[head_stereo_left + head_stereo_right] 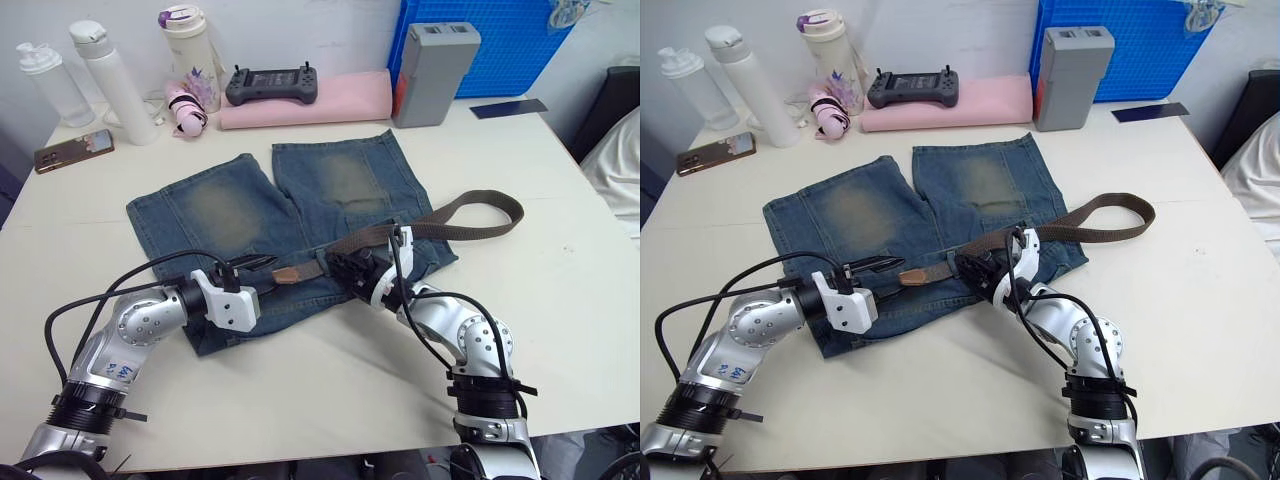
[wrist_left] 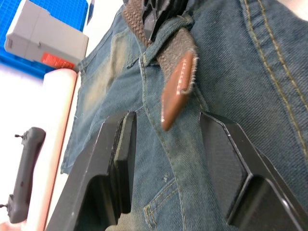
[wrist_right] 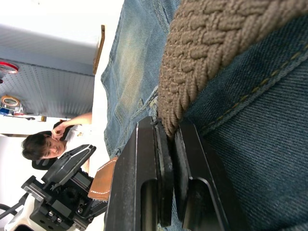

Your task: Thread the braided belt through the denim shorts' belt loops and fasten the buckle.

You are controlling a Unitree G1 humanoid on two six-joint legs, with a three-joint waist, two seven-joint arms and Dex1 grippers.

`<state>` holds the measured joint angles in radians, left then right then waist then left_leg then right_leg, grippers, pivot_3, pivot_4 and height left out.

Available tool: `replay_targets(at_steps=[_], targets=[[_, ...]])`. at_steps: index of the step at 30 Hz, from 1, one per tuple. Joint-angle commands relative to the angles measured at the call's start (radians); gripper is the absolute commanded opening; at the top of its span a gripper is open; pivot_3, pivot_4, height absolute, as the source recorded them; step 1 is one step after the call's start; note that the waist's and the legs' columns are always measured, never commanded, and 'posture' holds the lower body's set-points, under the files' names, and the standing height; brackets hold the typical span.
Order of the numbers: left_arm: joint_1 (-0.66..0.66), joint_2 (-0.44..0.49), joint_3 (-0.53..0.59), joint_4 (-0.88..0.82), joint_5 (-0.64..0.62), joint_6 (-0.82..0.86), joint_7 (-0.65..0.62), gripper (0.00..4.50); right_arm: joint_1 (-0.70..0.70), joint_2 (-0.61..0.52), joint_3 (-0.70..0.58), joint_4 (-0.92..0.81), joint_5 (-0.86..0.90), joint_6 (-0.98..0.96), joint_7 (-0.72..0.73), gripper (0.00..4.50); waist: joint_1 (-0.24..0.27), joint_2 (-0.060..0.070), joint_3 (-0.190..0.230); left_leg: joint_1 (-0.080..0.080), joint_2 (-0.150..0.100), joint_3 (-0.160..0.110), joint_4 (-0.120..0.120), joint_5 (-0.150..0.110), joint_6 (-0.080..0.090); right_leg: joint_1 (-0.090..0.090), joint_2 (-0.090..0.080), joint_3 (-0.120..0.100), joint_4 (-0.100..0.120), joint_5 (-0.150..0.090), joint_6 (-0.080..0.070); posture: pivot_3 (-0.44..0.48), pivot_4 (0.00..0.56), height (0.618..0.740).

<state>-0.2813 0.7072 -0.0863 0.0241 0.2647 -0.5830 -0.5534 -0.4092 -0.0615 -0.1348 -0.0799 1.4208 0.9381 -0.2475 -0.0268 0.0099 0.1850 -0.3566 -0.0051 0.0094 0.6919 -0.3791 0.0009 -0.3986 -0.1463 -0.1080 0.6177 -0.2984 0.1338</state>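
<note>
The braided belt [image 1: 470, 215] is lying across the waistband of the denim shorts [image 1: 240, 215], which are spreading flat on the table [image 1: 560, 300] with the legs pointing toward the far edge. The belt's brown leather tip [image 2: 177, 89] is sticking out past a belt loop [image 2: 180, 21] at mid-waistband, while the rest of the strap is looping off the shorts toward the table's right edge and doubling back.

The right pincer [image 3: 168, 144] is pinching the braided strap just behind that loop, its fingers pressing tight on the weave. The left pincer [image 2: 166, 159] is hovering with fingers spread, the leather tip hanging between them untouched.

Along the far edge are standing two white bottles [image 1: 110, 80], a lidded tumbler [image 1: 190, 50], a phone [image 1: 73, 150], a black handheld controller [image 1: 272, 85] on a pink roll [image 1: 340, 100], a grey box [image 1: 432, 72] and a blue crate [image 1: 490, 45]. None is crowding the shorts.
</note>
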Motion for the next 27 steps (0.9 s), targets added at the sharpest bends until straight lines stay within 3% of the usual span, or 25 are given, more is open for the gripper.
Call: replay_targets(at_steps=[1, 7, 10, 14, 22, 27], targets=[[-0.023, -0.001, -0.005, 0.011, 0.006, -0.037, 0.017, 2.34, 0.002, 0.009, -0.005, -0.049, 0.013, -0.002, 0.001, 0.0, 0.0, 0.0, 0.0, 0.0, 0.0, 0.0, 0.0, 0.0, 0.0, 0.0, 0.0, 0.0, 0.0, 0.0, 0.0, 0.0, 0.15, 0.739], [-0.046, -0.012, -0.036, 0.034, 0.016, -0.048, 0.007, 2.34, 0.001, 0.009, -0.005, -0.049, 0.014, -0.003, 0.002, 0.0, 0.0, 0.0, 0.0, 0.0, 0.0, 0.0, 0.0, 0.0, 0.0, 0.0, 0.0, 0.0, 0.0, 0.0, 0.0, 0.0, 0.15, 0.739], [-0.049, -0.01, -0.056, 0.043, 0.01, -0.045, -0.01, 1.61, 0.001, 0.01, -0.004, -0.05, 0.013, -0.003, 0.003, 0.0, -0.001, 0.0, 0.0, 0.0, 0.0, 0.0, 0.0, 0.0, 0.0, 0.0, 0.0, 0.0, 0.0, 0.0, 0.0, 0.0, 0.15, 0.739], [-0.052, -0.012, -0.061, 0.05, -0.001, -0.05, -0.017, 0.03, -0.001, 0.009, -0.006, -0.048, 0.012, -0.003, 0.003, 0.0, -0.001, 0.0, 0.0, 0.0, 0.0, 0.0, 0.0, 0.0, 0.0, 0.0, 0.0, 0.0, 0.0, 0.0, 0.0, 0.0, 0.15, 0.739], [-0.031, 0.005, -0.045, 0.026, -0.015, -0.035, -0.036, 0.03, -0.019, -0.005, -0.02, -0.067, 0.01, -0.018, 0.003, 0.0, -0.001, 0.0, 0.0, 0.0, 0.0, 0.0, 0.0, 0.0, 0.0, 0.0, 0.0, 0.0, 0.0, 0.0, 0.0, 0.0, 0.15, 0.739], [-0.001, 0.022, -0.012, -0.019, -0.038, 0.008, -0.039, 0.0, -0.037, -0.13, -0.057, -0.157, 0.019, 0.006, 0.081, 2.01, 0.001, 0.0, 0.0, 0.0, 0.0, -0.001, 0.0, 0.0, 0.0, 0.0, -0.001, 0.0, 0.0, 0.0, 0.0, 0.0, 0.15, 0.739]])
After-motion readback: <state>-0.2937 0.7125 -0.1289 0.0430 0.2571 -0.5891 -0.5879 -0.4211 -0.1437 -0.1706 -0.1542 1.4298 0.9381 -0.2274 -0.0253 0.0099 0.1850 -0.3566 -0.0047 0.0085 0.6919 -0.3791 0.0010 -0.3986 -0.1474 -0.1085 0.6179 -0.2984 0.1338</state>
